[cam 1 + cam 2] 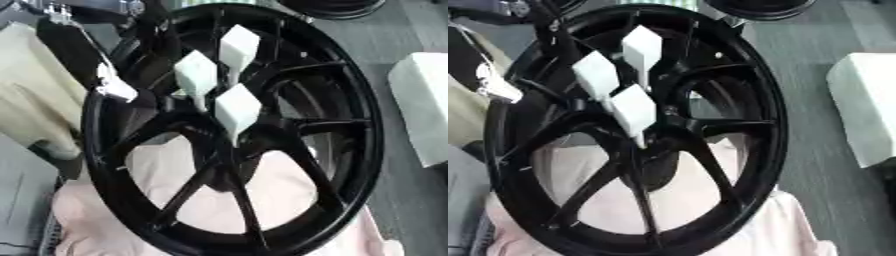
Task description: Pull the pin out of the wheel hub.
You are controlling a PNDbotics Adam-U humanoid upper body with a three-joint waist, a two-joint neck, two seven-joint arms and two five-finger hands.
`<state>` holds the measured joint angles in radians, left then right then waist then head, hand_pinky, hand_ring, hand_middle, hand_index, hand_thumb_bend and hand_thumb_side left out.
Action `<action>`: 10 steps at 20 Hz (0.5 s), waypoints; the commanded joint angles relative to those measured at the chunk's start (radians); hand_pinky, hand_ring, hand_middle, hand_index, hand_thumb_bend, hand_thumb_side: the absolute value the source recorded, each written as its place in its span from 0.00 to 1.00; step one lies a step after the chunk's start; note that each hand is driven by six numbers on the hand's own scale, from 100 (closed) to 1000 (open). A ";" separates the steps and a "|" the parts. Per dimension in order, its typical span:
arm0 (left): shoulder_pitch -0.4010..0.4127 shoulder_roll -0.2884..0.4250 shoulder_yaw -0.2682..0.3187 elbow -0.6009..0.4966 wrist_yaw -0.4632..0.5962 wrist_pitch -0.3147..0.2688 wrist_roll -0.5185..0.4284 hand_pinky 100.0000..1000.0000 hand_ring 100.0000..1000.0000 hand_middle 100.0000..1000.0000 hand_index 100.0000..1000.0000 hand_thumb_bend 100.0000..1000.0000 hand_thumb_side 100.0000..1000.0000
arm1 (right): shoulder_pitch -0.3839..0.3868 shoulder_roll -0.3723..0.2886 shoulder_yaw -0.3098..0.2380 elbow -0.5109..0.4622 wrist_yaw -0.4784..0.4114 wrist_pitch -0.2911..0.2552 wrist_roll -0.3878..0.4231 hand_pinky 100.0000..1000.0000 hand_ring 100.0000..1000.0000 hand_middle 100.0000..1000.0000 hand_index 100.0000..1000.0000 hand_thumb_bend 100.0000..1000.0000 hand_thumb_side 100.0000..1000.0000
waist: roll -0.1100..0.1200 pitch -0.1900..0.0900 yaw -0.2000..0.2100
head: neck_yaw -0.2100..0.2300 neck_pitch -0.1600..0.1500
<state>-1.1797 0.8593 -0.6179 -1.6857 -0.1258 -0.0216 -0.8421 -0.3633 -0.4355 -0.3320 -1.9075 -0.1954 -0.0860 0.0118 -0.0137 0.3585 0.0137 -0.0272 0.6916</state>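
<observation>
Inspection at this moment. The wheel [350, 150] is standing tilted on a pink cloth [210, 200], its open face turned toward my camera.

Three white pins are sitting in the hub [229, 150]: the top pin [239, 47], the middle pin [196, 74] and the low pin [238, 107]. Each is showing a broad white head on a thin stem. The stems are running down the view into the hub, so I am judging the pull line to lie back up along each stem, away from the hub.

The left hand [129, 100] is coming in from the upper left and is lying just beside the middle pin, on its left. Its fingers are bright against the dark spokes, and I cannot tell whether it is open or closed, but it is not touching a pin. The right hand is not showing in either view, so the left one is the nearer.

No container is present. The hub is the only thing holding anything, and all three pins are sitting in it.

A white block [424, 110] is lying well apart on the right.
</observation>
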 commanded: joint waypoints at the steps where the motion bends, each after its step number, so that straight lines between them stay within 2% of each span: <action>1: -0.013 0.036 0.024 -0.046 0.027 0.058 0.010 0.63 0.49 0.48 0.72 0.49 0.53 | -0.006 -0.017 -0.009 -0.005 0.004 -0.001 0.005 0.75 0.49 0.44 0.48 0.26 0.26 | 0.002 -0.016 0.001 | 0.004 -0.015; 5: -0.028 0.028 0.001 -0.063 -0.019 0.123 -0.003 0.63 0.48 0.45 0.70 0.56 0.48 | -0.005 -0.016 -0.009 -0.004 0.004 0.000 0.008 0.75 0.49 0.44 0.48 0.26 0.26 | 0.004 -0.017 0.002 | 0.005 -0.014; 9: -0.051 0.006 -0.024 -0.053 -0.187 0.166 0.000 0.61 0.48 0.45 0.66 0.62 0.45 | -0.002 -0.016 -0.010 -0.003 0.005 0.000 0.011 0.75 0.49 0.44 0.48 0.25 0.27 | 0.005 -0.017 0.005 | 0.007 -0.016; 10: -0.056 -0.002 -0.030 -0.047 -0.220 0.172 0.007 0.61 0.48 0.45 0.66 0.63 0.46 | -0.001 -0.016 -0.010 -0.003 0.005 0.000 0.011 0.75 0.49 0.44 0.48 0.22 0.27 | 0.005 -0.017 0.006 | 0.007 -0.017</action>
<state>-1.2117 0.8518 -0.6513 -1.7306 -0.3014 0.1370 -0.8396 -0.3597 -0.4354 -0.3321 -1.9046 -0.1951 -0.0852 0.0203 -0.0084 0.3586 0.0197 -0.0217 0.6911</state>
